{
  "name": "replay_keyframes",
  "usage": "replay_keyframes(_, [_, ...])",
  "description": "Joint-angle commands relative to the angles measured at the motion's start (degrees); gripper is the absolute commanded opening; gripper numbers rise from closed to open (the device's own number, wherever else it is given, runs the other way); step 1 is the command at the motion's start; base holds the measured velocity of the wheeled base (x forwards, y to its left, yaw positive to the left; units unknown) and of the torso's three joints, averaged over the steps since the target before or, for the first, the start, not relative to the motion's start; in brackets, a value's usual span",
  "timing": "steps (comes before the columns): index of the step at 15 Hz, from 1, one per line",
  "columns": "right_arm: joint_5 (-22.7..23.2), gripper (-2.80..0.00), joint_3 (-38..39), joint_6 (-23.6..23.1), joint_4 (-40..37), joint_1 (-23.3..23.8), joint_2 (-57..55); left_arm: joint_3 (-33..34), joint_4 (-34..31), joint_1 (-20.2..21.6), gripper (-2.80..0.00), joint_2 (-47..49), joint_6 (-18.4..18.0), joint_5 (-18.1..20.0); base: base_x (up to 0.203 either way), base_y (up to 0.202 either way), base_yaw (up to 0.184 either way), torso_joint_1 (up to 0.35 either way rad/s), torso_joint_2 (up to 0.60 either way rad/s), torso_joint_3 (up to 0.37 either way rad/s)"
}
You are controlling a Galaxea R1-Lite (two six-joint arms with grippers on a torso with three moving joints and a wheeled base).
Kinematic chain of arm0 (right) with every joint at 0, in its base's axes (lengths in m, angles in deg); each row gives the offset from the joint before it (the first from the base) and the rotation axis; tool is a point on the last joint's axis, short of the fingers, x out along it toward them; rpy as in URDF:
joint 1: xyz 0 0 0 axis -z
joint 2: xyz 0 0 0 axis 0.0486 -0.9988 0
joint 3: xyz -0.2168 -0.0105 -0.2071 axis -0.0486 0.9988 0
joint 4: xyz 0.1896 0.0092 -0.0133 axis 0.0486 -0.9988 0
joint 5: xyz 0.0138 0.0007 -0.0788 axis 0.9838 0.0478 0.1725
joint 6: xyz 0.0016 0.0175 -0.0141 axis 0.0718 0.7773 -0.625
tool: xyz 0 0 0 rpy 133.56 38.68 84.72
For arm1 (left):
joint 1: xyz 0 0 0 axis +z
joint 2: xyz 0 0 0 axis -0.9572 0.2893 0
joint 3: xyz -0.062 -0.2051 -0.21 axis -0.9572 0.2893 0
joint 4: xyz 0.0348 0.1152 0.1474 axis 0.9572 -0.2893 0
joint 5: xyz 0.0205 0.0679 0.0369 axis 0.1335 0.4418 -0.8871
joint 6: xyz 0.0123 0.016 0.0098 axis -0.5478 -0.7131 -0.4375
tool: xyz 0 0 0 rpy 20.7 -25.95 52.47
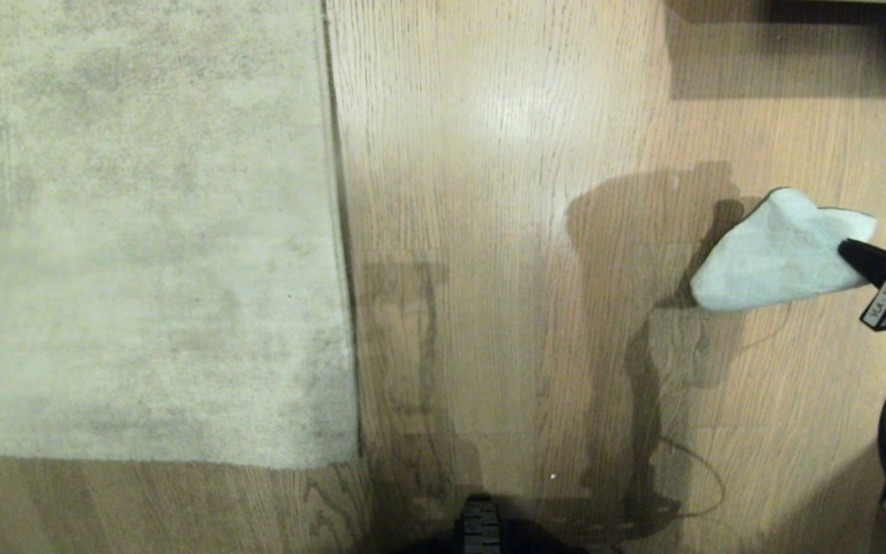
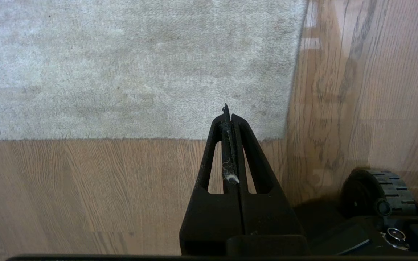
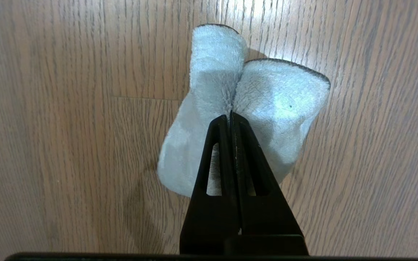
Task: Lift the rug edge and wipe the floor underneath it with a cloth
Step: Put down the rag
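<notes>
- Right now we are gripping the cloth (image 3: 267, 108) in our right gripper (image 3: 230, 116), jaws clenched on a pinch of its pile, so the rag is bunching into two lobes on either side of the fingertips.
- We are holding the cloth at the right of the head view, over bare floor (image 1: 504, 231) and well apart from the rug; it is hanging clear of the planks.
- We are keeping our left gripper (image 2: 228, 112) parked near the rug's corner, jaws pressed together on nothing, only a wisp of lint clinging between them.
- We are seeing the rug edge (image 1: 339, 231) lying flat on the floor, not yet lifted.
- We are judging the step in hand to be securing the cloth; lifting and wiping are both ahead.
- We are expecting the next move to ask the right jaws to part and take the cloth anew.
</notes>
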Motion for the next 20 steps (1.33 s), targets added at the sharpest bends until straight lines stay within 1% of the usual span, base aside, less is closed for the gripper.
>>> replay_keyframes(1, [0.14, -2.8, -0.19, -0.02, 0.44, 0.01, -0.94, 0.0, 0.01, 0.01, -2.8, 0.04, 0.02, 0.01, 0.0, 0.0, 0.0, 0.0, 0.0, 0.0])
replay_keyframes(4, [0.14, -2.8, -1.15, -0.86, 0.74, 0.19, -1.0, 0.0, 0.01, 0.0, -2.8, 0.04, 0.02, -0.02, 0.0, 0.0, 0.0, 0.0, 0.0, 0.0])
replay_keyframes(9, [0.23, -2.8, -5.73, -0.98, -0.88, 1.41, -0.67, 0.0, 0.01, 0.01, -2.8, 0.04, 0.02, -0.02, 0.0, 0.0, 0.0, 0.0, 0.0, 0.0])
replay_keyframes(10, [0.23, -1.96, -5.82, -1.05, -1.06, 1.67, -0.5, 0.0, 0.01, 0.01, -2.8, 0.04, 0.02, -0.02, 0.0, 0.0, 0.0, 0.0, 0.0, 0.0])
replay_keyframes(11, [0.23, 0.0, -5.82, -1.44, -0.97, 1.88, -0.5, 0.0, 0.01, 0.01, -2.8, 0.04, 0.02, -0.02, 0.0, 0.0, 0.0, 0.0, 0.0, 0.0])
replay_keyframes(15, [0.23, 0.0, -7.56, -1.64, -1.15, 3.32, 0.02, 0.0, 0.01, 0.01, -2.8, 0.04, 0.02, 0.06, 0.0, 0.0, 0.0, 0.0, 0.0, 0.0])
replay_keyframes(20, [0.23, 0.0, -12.66, -1.69, -2.61, 4.74, 0.26, 0.0, 0.01, 0.01, -2.8, 0.04, 0.02, -0.02, 0.0, 0.0, 0.0, 0.0, 0.0, 0.0])
